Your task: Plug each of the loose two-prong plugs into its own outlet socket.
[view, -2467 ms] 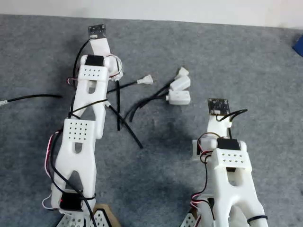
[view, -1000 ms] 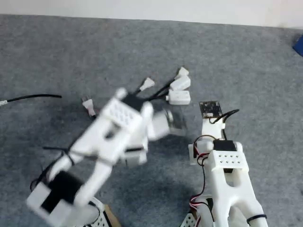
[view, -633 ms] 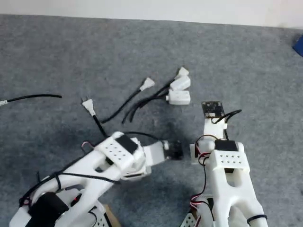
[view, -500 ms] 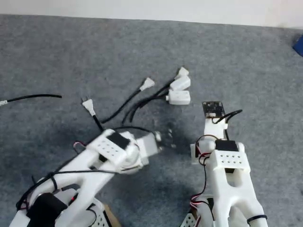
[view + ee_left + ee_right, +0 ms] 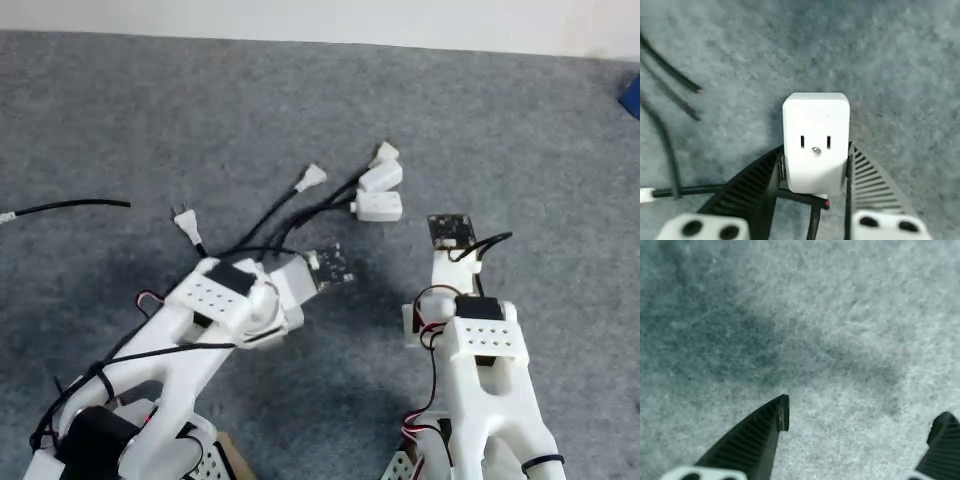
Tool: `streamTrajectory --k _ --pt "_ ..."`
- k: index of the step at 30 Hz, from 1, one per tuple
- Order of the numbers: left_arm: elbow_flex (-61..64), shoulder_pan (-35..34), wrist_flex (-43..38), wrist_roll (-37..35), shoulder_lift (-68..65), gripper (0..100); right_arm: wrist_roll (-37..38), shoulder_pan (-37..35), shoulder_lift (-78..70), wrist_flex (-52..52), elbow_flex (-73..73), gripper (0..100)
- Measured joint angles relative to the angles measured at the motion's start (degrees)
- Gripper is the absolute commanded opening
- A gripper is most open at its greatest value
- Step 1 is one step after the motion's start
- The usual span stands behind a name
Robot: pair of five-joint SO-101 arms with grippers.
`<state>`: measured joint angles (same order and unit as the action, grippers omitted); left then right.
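The nearest socket block (image 5: 815, 120) lies about the middle of the grey felt mat (image 5: 520, 120), with its two slots turned toward the left wrist camera. Farther back and to the right lie two more blocks (image 5: 381, 174) and a smaller white piece (image 5: 385, 152). Toward the left edge of the mat is a white plug (image 5: 311, 178), then a second plug (image 5: 185, 221), and a third white end (image 5: 5, 216) at the edge itself.

In my judgement the plugs are light, hard plastic. It is better to take one by its body behind the prongs, because the cord is springy and can turn it. The block is also light and probably slides when pushed, so it needs to be held.

The left gripper (image 5: 815, 152) is spread about as wide as the block and frames it. I cannot tell whether the pads touch it. The right gripper (image 5: 865, 416) is spread wide over bare mat.

Black cables (image 5: 270, 225) cross between plugs and blocks, and one passes under the left gripper, so it can be caught. A blue object (image 5: 632, 95) at the right edge is well apart.
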<state>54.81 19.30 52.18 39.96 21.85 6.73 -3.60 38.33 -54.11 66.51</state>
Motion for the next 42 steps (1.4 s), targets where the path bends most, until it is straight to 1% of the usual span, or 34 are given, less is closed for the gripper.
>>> streamTrajectory --k 6,9,11,13,16,19,25,29,32,38,42 --pt "-3.8 0.2 0.5 0.0 0.0 15 0.0 0.0 0.0 0.0 0.0 41.4" --pt "-6.9 0.5 4.0 0.0 0.0 15 0.0 0.0 0.0 0.0 0.0 41.4" --pt "-9.0 2.6 7.1 -0.9 0.0 15 0.0 0.0 0.0 0.0 0.0 41.4" --pt "-10.8 5.9 10.1 -3.3 0.0 16 0.0 0.0 0.0 0.0 0.0 41.4" --pt "-13.3 10.8 13.4 -7.1 0.0 21 0.0 0.0 0.0 0.0 0.0 41.4" --pt "-14.0 12.6 15.3 -8.5 0.0 23 0.0 0.0 0.0 0.0 0.0 41.4" --pt "-13.2 11.7 15.6 -7.4 0.0 23 0.2 0.0 0.0 0.0 0.0 41.4" --pt "-12.0 7.3 15.5 -5.4 0.0 23 0.2 0.0 0.0 0.0 0.0 41.4" --pt "-10.8 4.1 13.5 -5.2 0.0 23 0.2 0.0 0.0 0.0 0.0 41.4" --pt "-3.3 4.3 8.2 -4.8 0.0 23 0.2 0.0 0.0 0.0 0.0 41.4" --pt "-2.5 4.2 7.9 -4.8 1.1 23 0.2 0.0 0.0 0.0 0.0 41.4"
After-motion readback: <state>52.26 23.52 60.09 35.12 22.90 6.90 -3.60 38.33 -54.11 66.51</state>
